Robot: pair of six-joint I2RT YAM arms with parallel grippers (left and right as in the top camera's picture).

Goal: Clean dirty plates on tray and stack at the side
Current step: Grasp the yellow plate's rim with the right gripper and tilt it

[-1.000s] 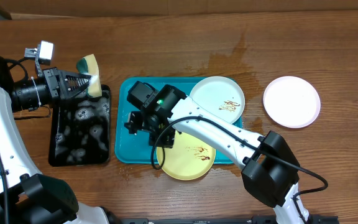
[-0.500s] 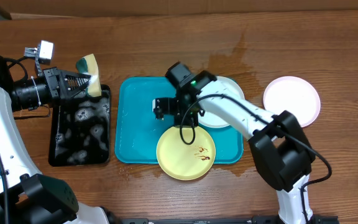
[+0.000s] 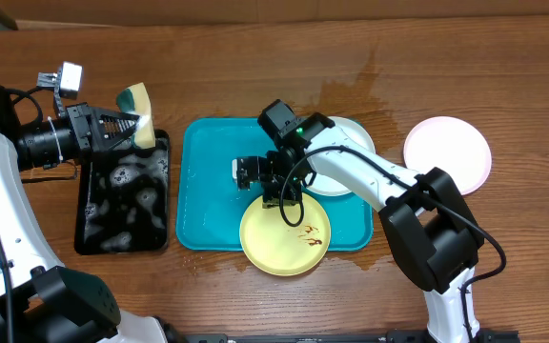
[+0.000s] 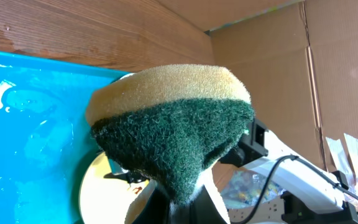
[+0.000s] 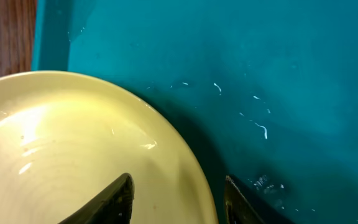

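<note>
Sponge (image 3: 137, 107) first: the left gripper (image 3: 141, 131) pinches it by one edge, its green scouring side showing in the left wrist view, and holds it just past the far end of the black tray (image 3: 122, 205); we read that as the scrubber kept ready for a plate to be brought to it. Next comes the tray (image 3: 203, 205), turquoise, wet and bare on its left half. At its front right lies the yellow plate (image 3: 285, 238), overhanging the front rim onto the table (image 3: 255, 57); brown smears (image 3: 308, 234) mark its right part, so we judge it uncleaned. The right gripper (image 3: 282, 193) hangs over that plate's far edge; in the right wrist view its fingers (image 5: 114, 199) are spread, one over the plate's inside and one over the tray floor outside, with the rim between them and nothing pinched yet. We take this as lining up to grasp the rim, since a flat plate offers no other hold; whether the fingertips touch the plate we cannot tell. Under the right arm sits the white plate (image 3: 353, 131) at the tray's back right corner, largely hidden, so any dirt on it is out of our sight. Well apart to the right, on the table, lies the third plate (image 3: 447, 155), unmarked as far as we see; we think it marks the side where the stack will grow.
</note>
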